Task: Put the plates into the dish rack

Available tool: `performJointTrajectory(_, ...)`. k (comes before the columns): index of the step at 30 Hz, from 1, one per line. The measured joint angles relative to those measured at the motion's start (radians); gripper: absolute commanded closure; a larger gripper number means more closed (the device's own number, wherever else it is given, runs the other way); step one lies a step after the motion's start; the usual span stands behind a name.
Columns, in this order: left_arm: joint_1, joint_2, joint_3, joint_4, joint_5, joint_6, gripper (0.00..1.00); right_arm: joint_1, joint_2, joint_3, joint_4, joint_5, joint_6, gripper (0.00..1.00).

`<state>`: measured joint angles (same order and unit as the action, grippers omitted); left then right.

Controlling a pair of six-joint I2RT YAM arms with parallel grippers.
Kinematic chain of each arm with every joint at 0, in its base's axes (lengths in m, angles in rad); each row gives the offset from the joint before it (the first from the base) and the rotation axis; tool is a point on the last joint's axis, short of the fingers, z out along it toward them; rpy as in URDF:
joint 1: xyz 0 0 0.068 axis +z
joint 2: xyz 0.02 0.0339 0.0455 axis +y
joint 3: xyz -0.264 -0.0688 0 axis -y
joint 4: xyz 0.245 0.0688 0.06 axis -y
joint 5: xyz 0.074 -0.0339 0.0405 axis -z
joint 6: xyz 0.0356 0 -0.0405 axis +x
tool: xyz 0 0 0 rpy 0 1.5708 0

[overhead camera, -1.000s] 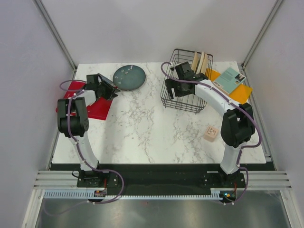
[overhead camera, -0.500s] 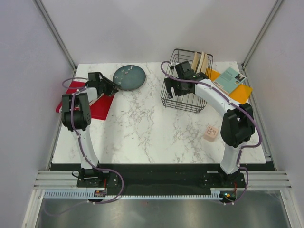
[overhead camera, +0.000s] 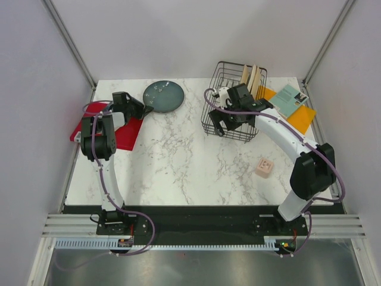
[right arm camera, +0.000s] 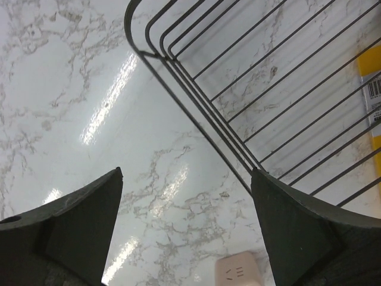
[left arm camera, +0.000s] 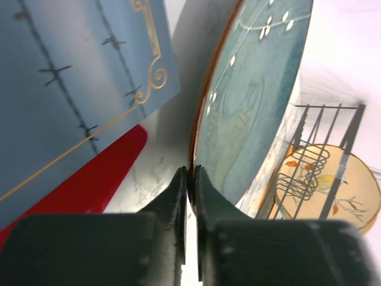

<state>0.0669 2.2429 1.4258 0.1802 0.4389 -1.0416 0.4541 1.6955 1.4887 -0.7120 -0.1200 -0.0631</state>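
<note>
A dark teal plate (overhead camera: 163,96) lies at the back left of the marble table. My left gripper (overhead camera: 144,108) is shut at its near-left rim. In the left wrist view the pads (left arm camera: 178,190) are shut at the brown edge of the teal plate (left arm camera: 256,101), which looks tilted up. The black wire dish rack (overhead camera: 235,104) stands at the back right with cream plates (overhead camera: 251,77) upright in its far end. One bird-and-branch plate (left arm camera: 342,185) shows through the rack (left arm camera: 324,143). My right gripper (overhead camera: 225,122) hangs open and empty over the rack's near-left corner (right arm camera: 196,101).
A red board (overhead camera: 122,134) lies under the left arm, with a blue book (left arm camera: 71,77) on top of it. A teal book (overhead camera: 287,100) rests on an orange board (overhead camera: 303,116) right of the rack. A small pink block (overhead camera: 264,167) sits on the table. Walls close both sides.
My left gripper has closed at the teal plate's rim, and the plate has shifted slightly right. The right gripper has backed out of the rack toward its near edge and opened wider.
</note>
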Motion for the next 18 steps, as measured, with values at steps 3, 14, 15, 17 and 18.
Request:
performJointTrajectory(3,-0.001,0.004,0.000,0.030,0.012,-0.011,0.98,0.001,-0.053,-0.052,-0.009,-0.006,-0.084,0.05)
performJointTrajectory(14,0.000,-0.113,-0.174,0.030,0.072,-0.006,0.98,0.000,-0.062,-0.057,0.035,-0.056,-0.441,0.16)
performJointTrajectory(15,0.000,-0.134,-0.197,0.020,0.079,-0.002,0.98,0.000,-0.058,-0.055,0.034,-0.071,-0.467,0.19)
performJointTrajectory(17,0.000,-0.187,-0.252,-0.010,0.096,0.014,0.98,0.000,-0.043,-0.046,0.026,-0.095,-0.517,0.23)
performJointTrajectory(18,0.000,-0.216,-0.281,-0.024,0.102,0.022,0.98,0.000,-0.034,-0.042,0.022,-0.105,-0.538,0.25)
